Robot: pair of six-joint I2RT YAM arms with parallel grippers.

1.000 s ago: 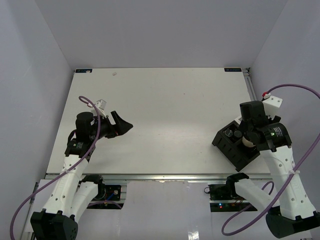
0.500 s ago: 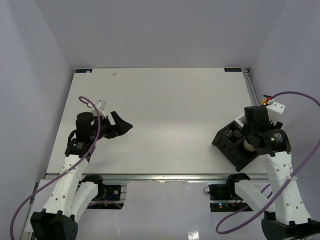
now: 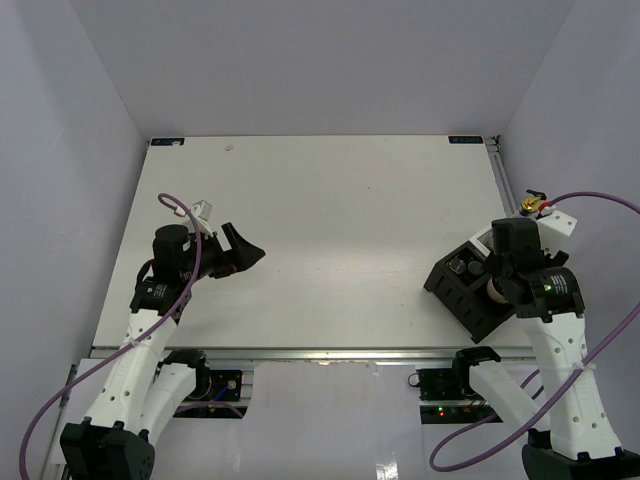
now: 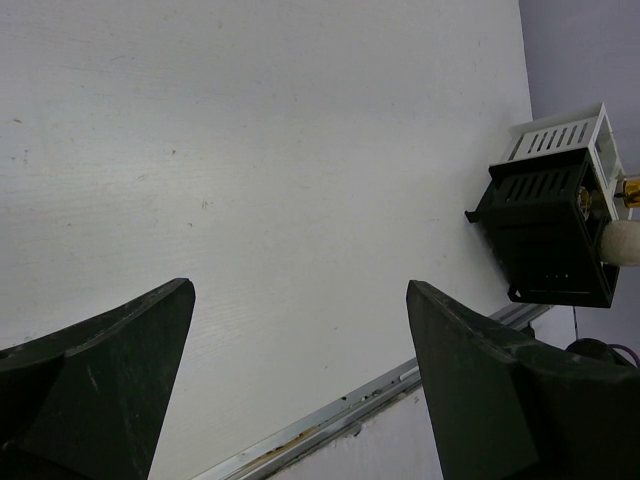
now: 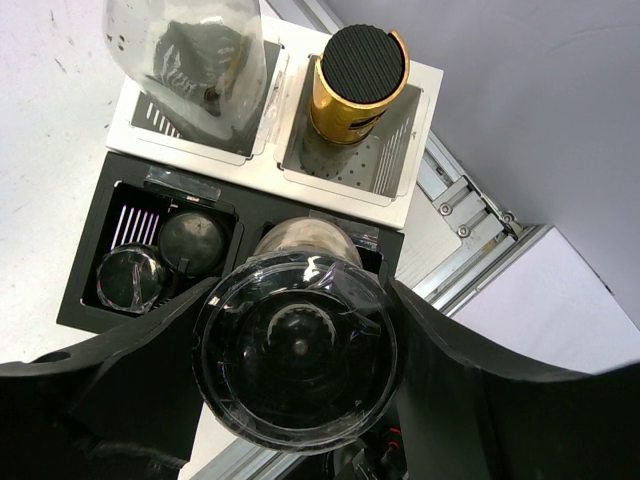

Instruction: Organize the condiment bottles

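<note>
My right gripper [image 5: 297, 345] is shut on the shaker [image 5: 297, 400], seen from above as a round dark glossy top over a cream body, its lower end in the black rack's right compartment [image 5: 380, 245]. Two small dark jars [image 5: 193, 240] [image 5: 130, 278] sit in the rack's left compartment. The clear glass bottle [image 5: 185, 50] and the yellow bottle with a black cap [image 5: 360, 80] stand in the white tray [image 5: 340, 185] behind the rack. In the top view the right gripper [image 3: 495, 290] hangs over the rack [image 3: 455, 290]. My left gripper [image 3: 245, 250] [image 4: 300, 290] is open and empty over bare table at the left.
The rack and tray stand at the table's right front corner, close to the metal edge rail [image 5: 460, 200]. The rack also shows far right in the left wrist view [image 4: 545, 235]. The front rail [image 4: 340, 410] runs under the left gripper. Grey walls surround the table.
</note>
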